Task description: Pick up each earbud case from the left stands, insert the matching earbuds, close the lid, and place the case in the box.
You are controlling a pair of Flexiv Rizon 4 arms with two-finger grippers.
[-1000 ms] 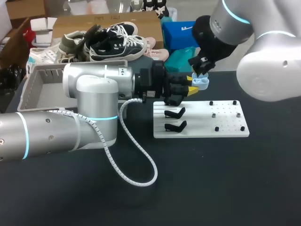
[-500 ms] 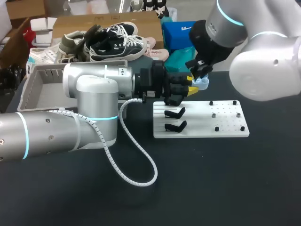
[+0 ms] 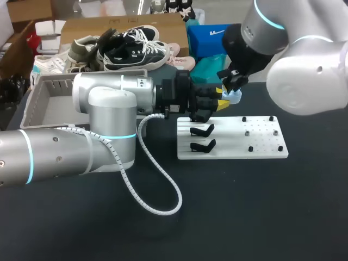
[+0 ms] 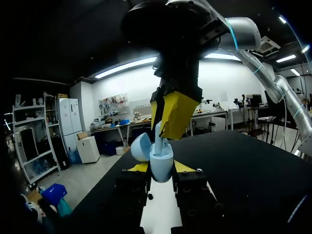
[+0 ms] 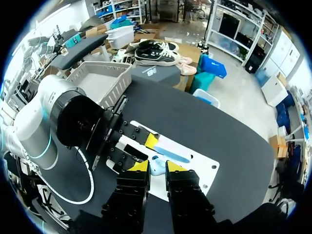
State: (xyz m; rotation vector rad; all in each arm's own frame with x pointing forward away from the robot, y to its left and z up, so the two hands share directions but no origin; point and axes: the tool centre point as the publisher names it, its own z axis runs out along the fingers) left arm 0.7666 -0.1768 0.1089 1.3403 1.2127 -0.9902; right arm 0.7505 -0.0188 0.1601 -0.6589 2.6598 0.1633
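Observation:
A light blue earbud case (image 3: 235, 97) is held off the table, just above the far edge of the white stand board (image 3: 261, 149). My left gripper (image 3: 222, 97) is shut on its body, lid (image 4: 140, 147) open. In the left wrist view the case (image 4: 162, 160) sits upright between the yellow tips. My right gripper (image 3: 232, 84) comes down from above, shut on a small light blue earbud (image 4: 158, 132) whose lower end is in the case's opening. In the right wrist view the case (image 5: 157, 169) shows between the right gripper's (image 5: 157, 165) tips.
Two black stands (image 3: 202, 130) (image 3: 203, 145) stand bare on the board's left end, with small pegs (image 3: 250, 148) to the right. A grey basket (image 3: 54, 95) sits at the back left. A white coiled cable (image 3: 157, 190) loops over the dark table.
The right arm has moved slightly down and settled its gripper closer onto the case. The left arm and the case have stayed where they were.

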